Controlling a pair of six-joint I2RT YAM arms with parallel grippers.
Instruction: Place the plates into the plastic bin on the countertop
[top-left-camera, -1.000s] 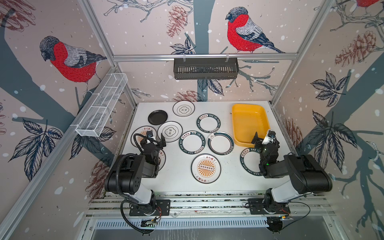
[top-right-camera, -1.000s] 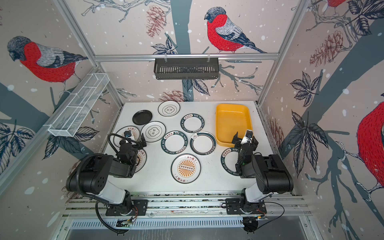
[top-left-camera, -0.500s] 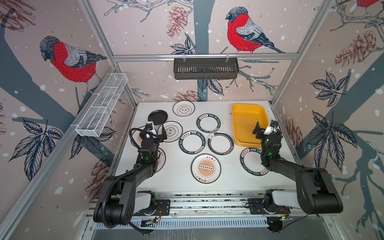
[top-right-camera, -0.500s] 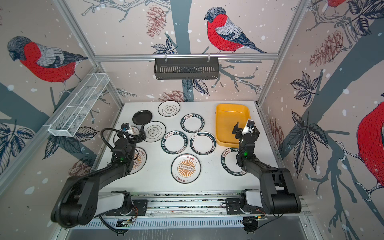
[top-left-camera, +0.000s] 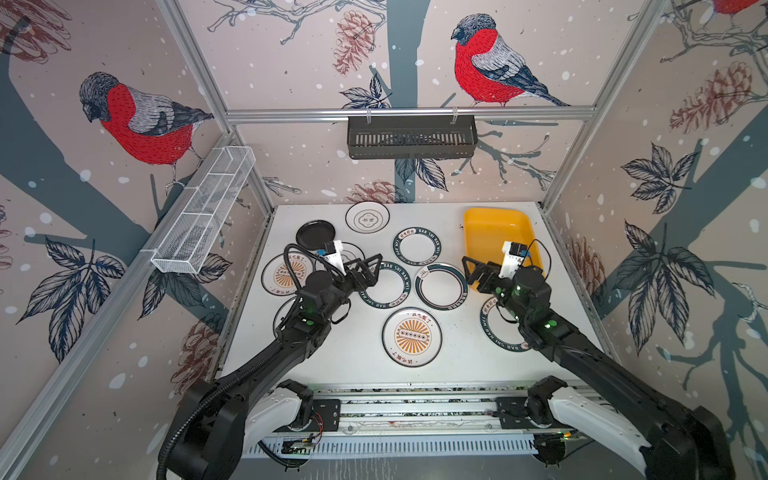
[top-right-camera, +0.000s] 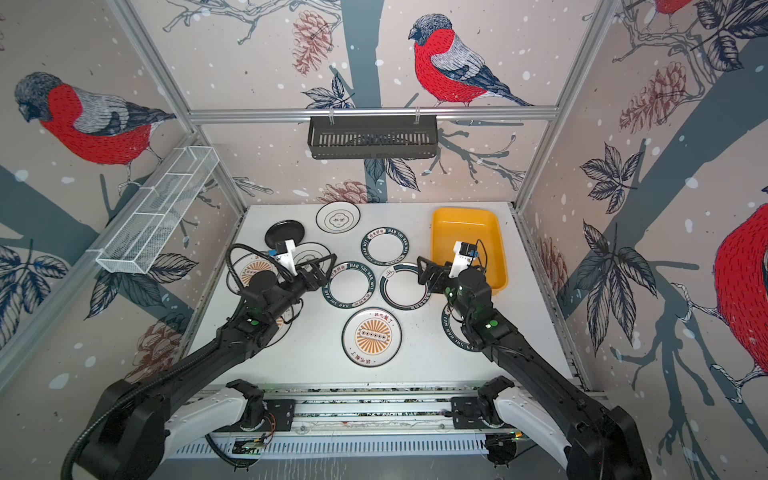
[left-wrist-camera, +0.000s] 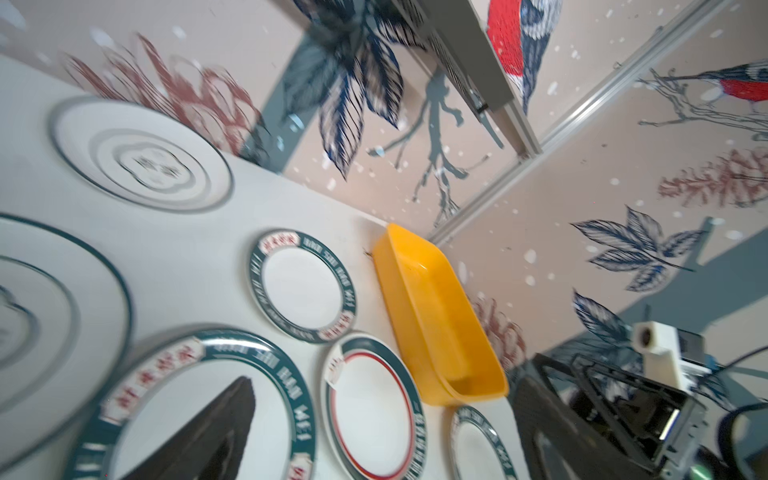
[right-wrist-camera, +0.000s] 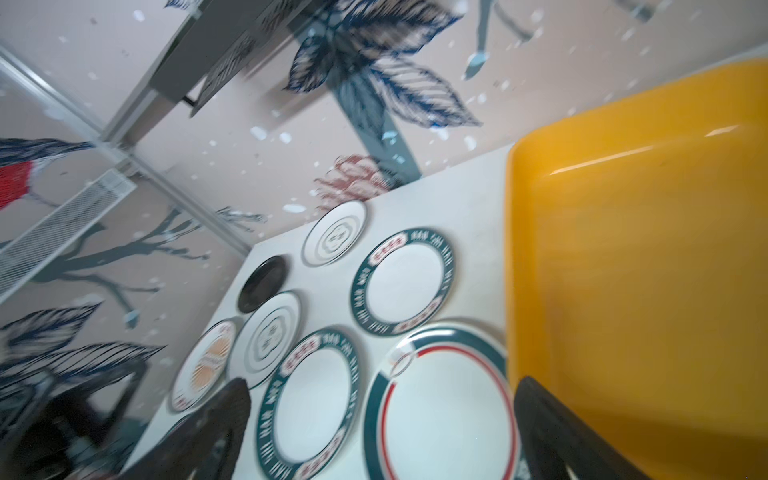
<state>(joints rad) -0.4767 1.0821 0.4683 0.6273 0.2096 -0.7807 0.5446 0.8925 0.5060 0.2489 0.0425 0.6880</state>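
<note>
Plates (top-left-camera: 411, 336) lie spread flat on counter (top-left-camera: 357, 361); yellow bin (top-left-camera: 494, 232) far right (nothing inside). Left pincer (top-left-camera: 368, 268) and right pincer (top-left-camera: 478, 272) both gape, holding nothing.

So the table (top-left-camera: 361, 357) had the plates (top-left-camera: 417, 245) spread flat over its left and middle parts, none stacked that I could tell. The plastic bin (top-left-camera: 490, 226) sat in the far right corner with no plate in it. One more plate (top-left-camera: 492, 328) lay just in front of the bin, partly under the right arm. A basket (top-left-camera: 411, 137) hung on the back wall, and a wire rack (top-left-camera: 203, 212) ran along the left wall.
</note>
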